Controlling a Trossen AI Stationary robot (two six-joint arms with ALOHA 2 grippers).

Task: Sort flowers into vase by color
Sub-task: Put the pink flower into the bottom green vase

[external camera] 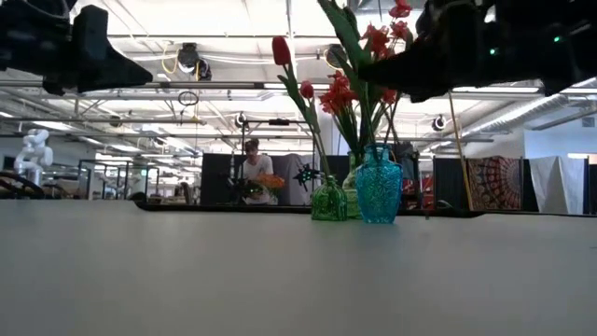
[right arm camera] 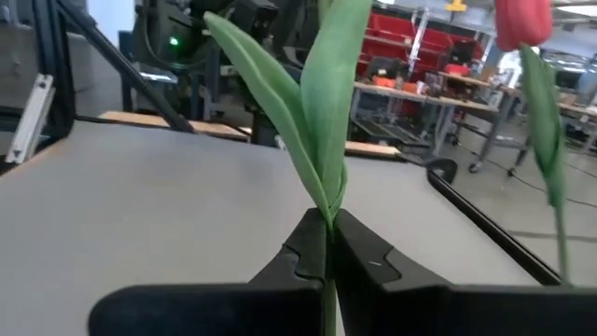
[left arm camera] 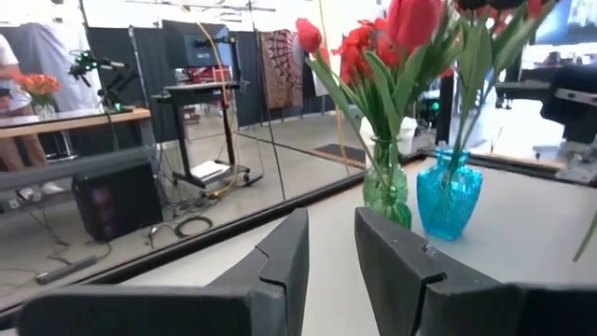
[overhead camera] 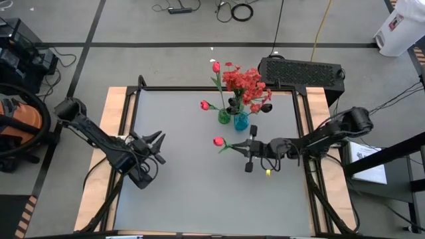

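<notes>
Here's the grey worktop (overhead camera: 199,192), wide and framed in pale wood, with both dark arms reaching in from the sides. Over on the left side the left arm is held high and waits, its left claw (overhead camera: 157,147) pointing toward the middle with the fingers (left arm camera: 284,257) held partly apart and nothing between them. From its wrist view the gap is plain, and the two vases stand well ahead of it.

Across the worktop, the right arm stretches in from the right edge, and the right claw (overhead camera: 251,147) is clamped tight on a tulip (overhead camera: 218,141). The right wrist view shows it well: the two fingers (right arm camera: 303,247) pinch together on the green stem, long leaves rising straight out of the grip. In the high view the pinkish-red bud sticks out to the left of the claw, held above the worktop, just in front of the vases.

Toward the back, in the middle, the bouquet: red clustered blossoms (overhead camera: 242,81) fill the blue vase (overhead camera: 241,121), with a small dark bud (overhead camera: 267,107) hanging off to the right. Touching or just beside it stands the green vase (overhead camera: 224,117), smaller, holding tulip buds on thin stems, one tall (overhead camera: 216,66) and one leaning left (overhead camera: 204,105).

In the low view a person (external camera: 252,168) stands far off in the room behind.
</notes>
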